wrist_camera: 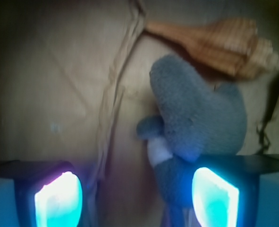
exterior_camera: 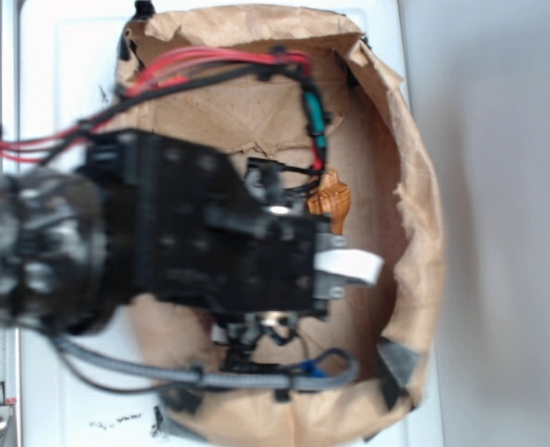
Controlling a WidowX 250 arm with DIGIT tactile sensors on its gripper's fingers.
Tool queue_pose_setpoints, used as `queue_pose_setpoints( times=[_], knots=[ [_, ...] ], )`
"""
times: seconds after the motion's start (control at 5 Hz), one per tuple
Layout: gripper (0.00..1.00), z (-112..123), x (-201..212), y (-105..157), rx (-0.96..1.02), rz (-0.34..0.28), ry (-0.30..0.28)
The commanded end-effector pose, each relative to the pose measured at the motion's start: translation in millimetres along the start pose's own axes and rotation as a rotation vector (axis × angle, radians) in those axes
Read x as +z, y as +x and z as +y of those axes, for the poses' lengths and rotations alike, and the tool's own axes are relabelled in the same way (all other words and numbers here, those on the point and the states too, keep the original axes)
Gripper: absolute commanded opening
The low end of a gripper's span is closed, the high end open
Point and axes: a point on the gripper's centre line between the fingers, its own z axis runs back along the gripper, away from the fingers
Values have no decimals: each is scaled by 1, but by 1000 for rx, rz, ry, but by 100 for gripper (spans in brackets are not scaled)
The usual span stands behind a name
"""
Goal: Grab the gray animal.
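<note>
The gripper hangs with its jaws spread wide, nothing held between them. The gray animal lies on the floor of the brown paper-lined bin, its lower end showing in the gap, close beside the right-hand finger. If the jaws close from here, that finger could well land on the plush and pin or shove it instead of pinching it. The seashell shares the bin, touching the animal's far side, so a shoved toy might jam against it.

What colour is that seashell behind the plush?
Orange-brown with ridges, seashell; clearest in the wrist view.
</note>
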Motion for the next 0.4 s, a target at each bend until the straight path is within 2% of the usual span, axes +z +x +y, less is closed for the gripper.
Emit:
queue_pose_setpoints(
  times=[0.0,0.2],
  knots=[
    [100,7,-3,28,63,-52,83],
    [100,14,-13,40,97,-52,126]
  ],
)
